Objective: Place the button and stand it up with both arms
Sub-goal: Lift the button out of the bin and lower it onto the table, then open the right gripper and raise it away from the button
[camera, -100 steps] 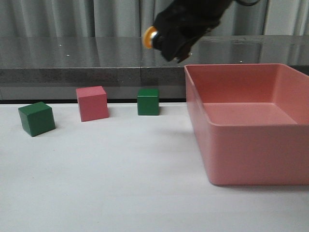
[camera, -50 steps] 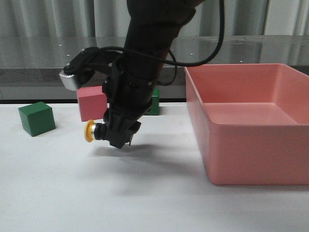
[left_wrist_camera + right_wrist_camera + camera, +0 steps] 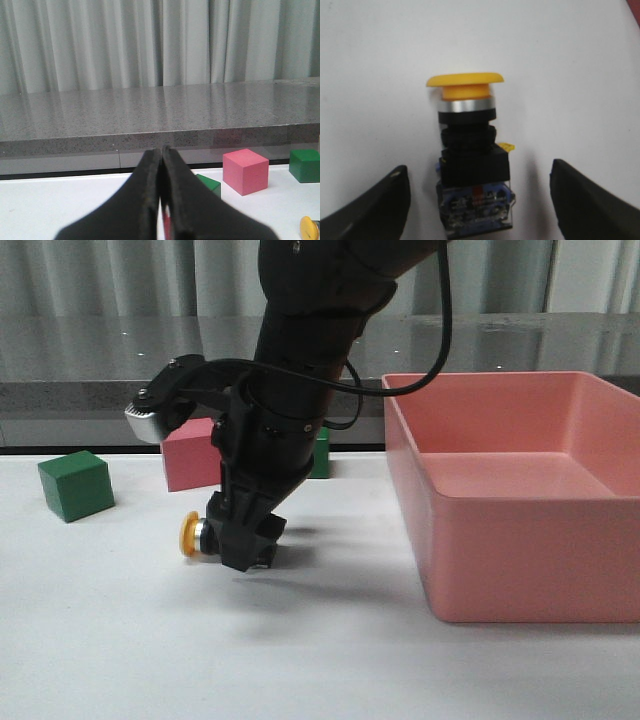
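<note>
Lying on its side on the white tabletop (image 3: 120,640), the button (image 3: 194,535) sits left of the pink bin (image 3: 520,570), cap pointing away from it. You see the right pincer (image 3: 480,200) spread wide around it, fingers clear of the body. Your left pincer (image 3: 161,200) is closed on nothing.

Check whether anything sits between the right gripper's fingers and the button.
Nothing visible does. In the right wrist view the button lies on its side on the white table, with only bare table between it and the right gripper's spread fingers.
</note>
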